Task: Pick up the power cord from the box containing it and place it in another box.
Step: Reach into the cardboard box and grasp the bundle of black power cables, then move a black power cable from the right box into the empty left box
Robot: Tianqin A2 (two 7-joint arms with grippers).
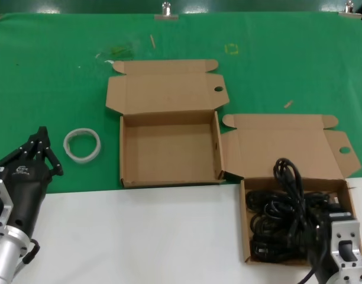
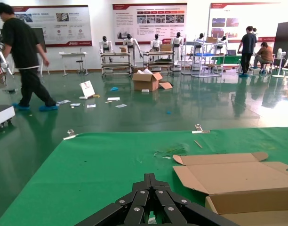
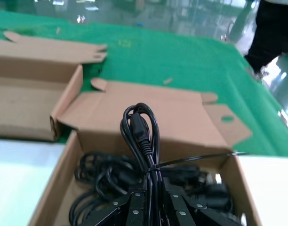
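The power cord [image 1: 287,177] is a thin black looped bundle standing up out of the box containing it [image 1: 281,145], the right mailer with a hole in its side ear. My right gripper [image 1: 316,234] is low in that box and shut on the cord; the right wrist view shows the cord's loop [image 3: 140,129] rising from between the closed fingers [image 3: 134,202]. Another box [image 1: 169,151], with a hole in its lid corner, lies open and empty at the centre. My left gripper [image 1: 39,151] is shut and empty over the green cloth at the left.
A mass of other black cables [image 1: 270,228] fills the right box around the gripper. A white tape ring [image 1: 82,145] lies between the left gripper and the empty box. The empty box's raised lid [image 2: 238,172] shows in the left wrist view. The table's front is white [image 1: 139,236].
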